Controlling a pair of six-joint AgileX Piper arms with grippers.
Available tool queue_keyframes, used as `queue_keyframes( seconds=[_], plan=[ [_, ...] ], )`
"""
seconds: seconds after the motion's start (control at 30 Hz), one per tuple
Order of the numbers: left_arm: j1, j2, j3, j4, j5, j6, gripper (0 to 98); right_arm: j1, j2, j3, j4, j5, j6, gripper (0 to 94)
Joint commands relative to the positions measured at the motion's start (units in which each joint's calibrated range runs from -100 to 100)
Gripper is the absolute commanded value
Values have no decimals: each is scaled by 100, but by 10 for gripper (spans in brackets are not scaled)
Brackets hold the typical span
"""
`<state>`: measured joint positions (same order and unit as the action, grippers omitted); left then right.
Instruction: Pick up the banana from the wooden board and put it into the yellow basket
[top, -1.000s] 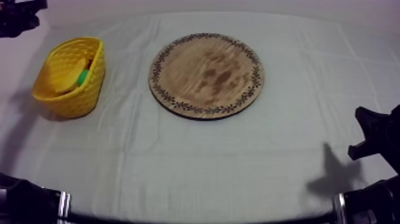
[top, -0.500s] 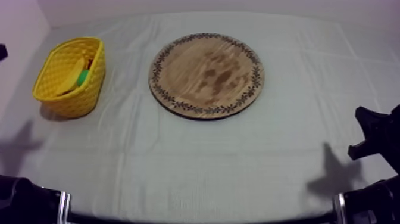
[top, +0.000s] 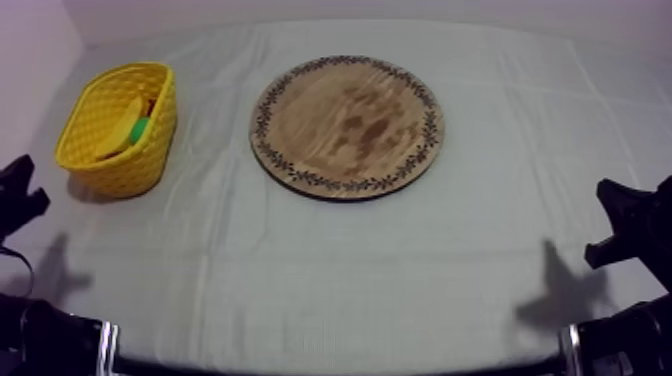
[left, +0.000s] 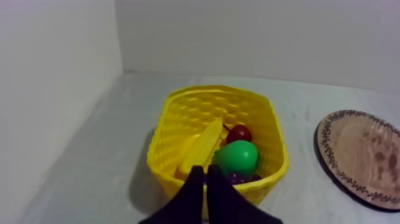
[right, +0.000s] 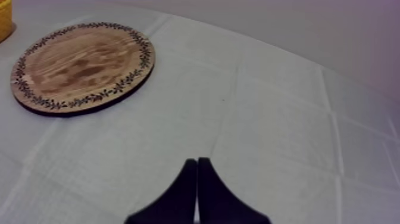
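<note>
The yellow basket (top: 115, 125) stands at the table's left. Inside it the banana (left: 202, 146) leans along the left wall, beside a green pear (left: 237, 156), a small red fruit (left: 240, 132) and dark grapes (left: 235, 177). The round wooden board (top: 347, 125) lies bare at mid-table. My left gripper (top: 22, 190) is well above the table at the left edge, in front of the basket; its fingers (left: 205, 174) lie together as a narrow wedge with nothing in them. My right gripper (top: 615, 222) hovers well above the table at the right, shut (right: 197, 164) over bare cloth.
A pale wall runs close along the basket's left side (left: 53, 89) and behind the table. The board (right: 83, 65) lies far ahead and left of my right gripper, with open cloth (top: 330, 270) between the two arms.
My left arm has withdrawn from the upper left corner by the basket and now is well above the table at the left edge. Basket, board and right arm have not moved.
</note>
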<state>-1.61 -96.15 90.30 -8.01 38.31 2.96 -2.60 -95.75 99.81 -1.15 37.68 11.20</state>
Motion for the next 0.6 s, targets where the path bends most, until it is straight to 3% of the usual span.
queue_keyframes(
  seconds=[0.0,0.23,0.57],
  plan=[
    [-17,-238,551,63,-146,-93,0,0,0,-3,0,-2,1,3],
    [-67,-350,888,410,-382,-348,0,0,0,-3,0,-2,2,3],
    [45,-359,919,549,-381,-490,0,0,0,-3,0,-2,1,3]
  ],
)
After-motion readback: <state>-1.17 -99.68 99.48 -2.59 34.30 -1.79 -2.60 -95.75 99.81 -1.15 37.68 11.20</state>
